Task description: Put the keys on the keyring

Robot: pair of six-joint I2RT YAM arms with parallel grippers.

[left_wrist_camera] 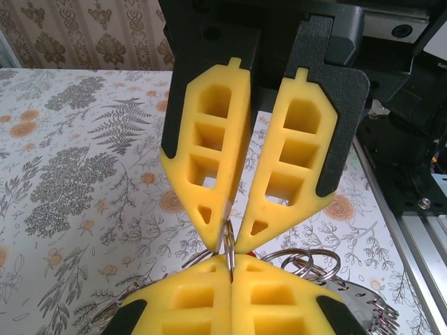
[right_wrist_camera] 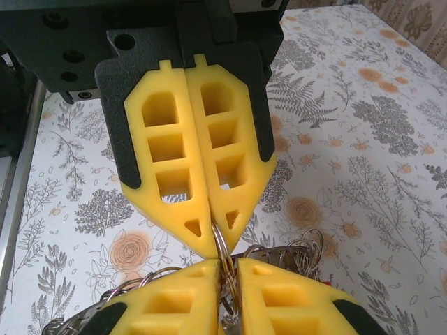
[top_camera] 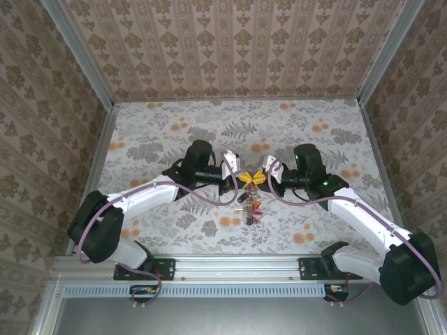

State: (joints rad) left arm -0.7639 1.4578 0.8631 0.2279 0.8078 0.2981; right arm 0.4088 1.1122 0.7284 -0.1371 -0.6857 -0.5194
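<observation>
Keys [top_camera: 250, 206] are dangling in a small bunch, red heads showing, under the spot where both arms are meeting above the floral table [top_camera: 174, 132].

- Left gripper [left_wrist_camera: 230, 269]: clenched, pads pressing flat together on a thin wire loop [left_wrist_camera: 228, 241] that is standing edge-on between them.
- Right gripper [right_wrist_camera: 225, 276]: fingers sitting a slit apart with the same loop running through the gap. I cannot tell whether it is gripping or letting go.
- Keyring [left_wrist_camera: 367, 303]: its grey toothed rim is peeking out below the left fingers, just beside a few smaller wire rings.

Handling, as I am judging it: everything is hard metal, light, stiff and slick. The hanging bunch is likely to swing and twist, and thin wire is apt to pivot between soft pads. Pinching the loop across its flat, close to the bunch, is looking safest.

Views: the overhead is giving the hanging bunch and both arms, but the pinch is too small there. The left wrist is showing the toothed rim and the opposing fingers splayed in a V. The right wrist is showing the slit between its own fingers.
</observation>
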